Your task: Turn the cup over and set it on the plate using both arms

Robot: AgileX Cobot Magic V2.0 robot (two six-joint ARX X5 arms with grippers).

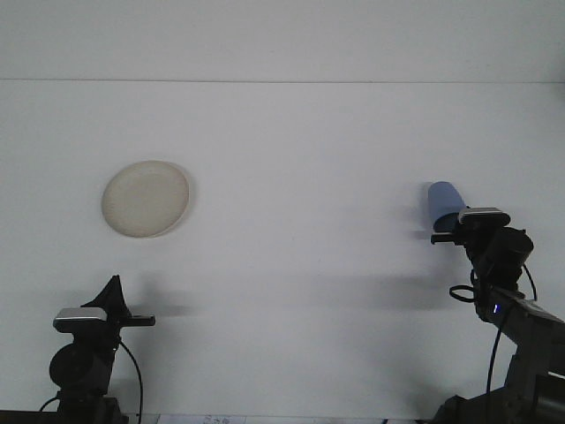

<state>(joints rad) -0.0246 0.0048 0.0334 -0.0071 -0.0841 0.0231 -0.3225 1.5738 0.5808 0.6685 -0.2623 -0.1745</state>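
The cup [444, 201] is light blue, plain, with smooth walls and no handle that I can see. It is on the right side of the white desk [300, 177], and nearly all of it shows, down to its open rim, though my right hand [444, 237] stands in front of a little of its lower part. The far end is rounded and a little narrower than the body below it. I cannot tell from this view if it touches the desk or is lifted.

My right hand is at the bottom of the cup. The fingers are dark and small against the dark wrist, so I cannot tell if they are wide, narrow, or closed on the cup.

The plate [146, 198] is cream coloured, round and shallow, with a low raised rim. It lies flat on the left side of the desk, well apart from the cup, and nothing is on it.

My left hand [119, 311] is low at the left, near the front edge, below the plate and apart from it. It holds nothing; I cannot tell how wide its fingers are.
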